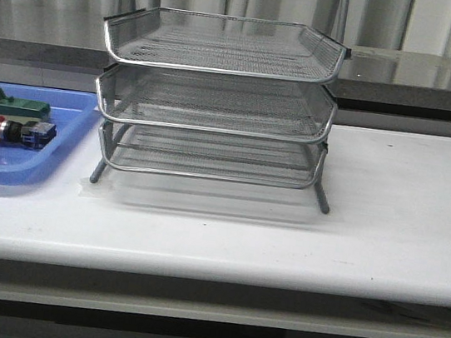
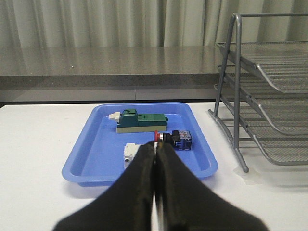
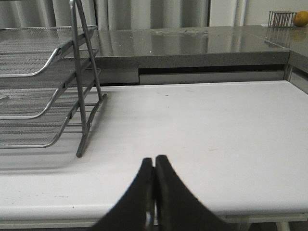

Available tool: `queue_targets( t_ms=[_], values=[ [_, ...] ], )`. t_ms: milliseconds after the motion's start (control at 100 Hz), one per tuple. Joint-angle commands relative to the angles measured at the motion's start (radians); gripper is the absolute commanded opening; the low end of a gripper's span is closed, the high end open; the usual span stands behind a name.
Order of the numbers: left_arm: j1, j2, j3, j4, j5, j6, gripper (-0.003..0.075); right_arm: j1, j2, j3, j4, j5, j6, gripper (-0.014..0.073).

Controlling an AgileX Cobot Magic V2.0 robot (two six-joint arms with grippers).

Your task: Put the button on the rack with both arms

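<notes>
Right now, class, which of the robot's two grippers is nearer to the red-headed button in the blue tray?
Left. The left gripper, shut, points at the button just beyond its fingertips. The right gripper, also shut, sits beyond the rack's far side, the button out of its view.

Soft, even indoor light, rather dim and cool. The white desk [image 1: 384, 233] glares mildly; the three-tier silver wire-mesh rack [image 1: 216, 100] casts a faint, diffuse shadow beneath itself. The grey stone ledge [image 3: 192, 45] behind shows speckled reflections. All views look slightly soft and grainy.
</notes>
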Motion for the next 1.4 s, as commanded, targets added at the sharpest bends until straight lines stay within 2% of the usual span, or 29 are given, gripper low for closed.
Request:
queue_targets(
  t_ms=[0,740,940,1180,1390],
  values=[
    [0.002,-0.031,0.055,-0.001,-0.072,-0.009,-0.0021,-0.005,-0.019,-0.019,-0.008,-0.078,-0.008,-0.0057],
    [0.002,-0.031,0.055,-0.001,-0.072,-0.009,-0.0021,-0.005,-0.019,-0.019,-0.008,-0.08,-0.008,-0.0057],
    [0.002,-0.031,0.055,-0.001,-0.072,-0.009,-0.0021,-0.005,-0.019,-0.026,-0.008,-0.171,-0.008,-0.0057],
    [0.002,-0.031,0.055,-0.001,-0.072,-0.009,-0.0021,-0.005,0.027,-0.171,0.031,-0.021,-0.008,-0.0057],
    [0.002,-0.031,0.055,-0.001,-0.072,-0.009,-0.0021,-0.005,0.208,-0.353,0.068,0.104,-0.008,-0.0057]
  ],
)
